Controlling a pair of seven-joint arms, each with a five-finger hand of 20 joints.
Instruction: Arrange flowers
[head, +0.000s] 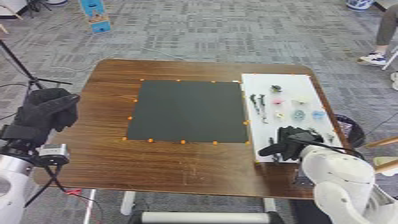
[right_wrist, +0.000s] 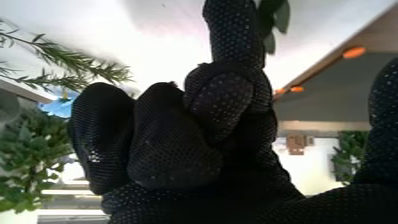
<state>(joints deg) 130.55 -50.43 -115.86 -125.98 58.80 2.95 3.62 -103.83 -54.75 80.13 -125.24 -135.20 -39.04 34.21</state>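
Black right hand (head: 289, 144) — over white sheet (head: 262, 82), near end

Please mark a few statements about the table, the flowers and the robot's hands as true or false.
1. The dark mat lies to the right of the white board. False: it lies to the board's left.
2. The right hand is at the near end of the white board. True.
3. The pink flower is on the dark mat. False: it is on the white board.
4. Orange markers sit around the edge of the dark mat. True.
5. The left hand is over the middle of the dark mat. False: it is off by the left edge of the table.
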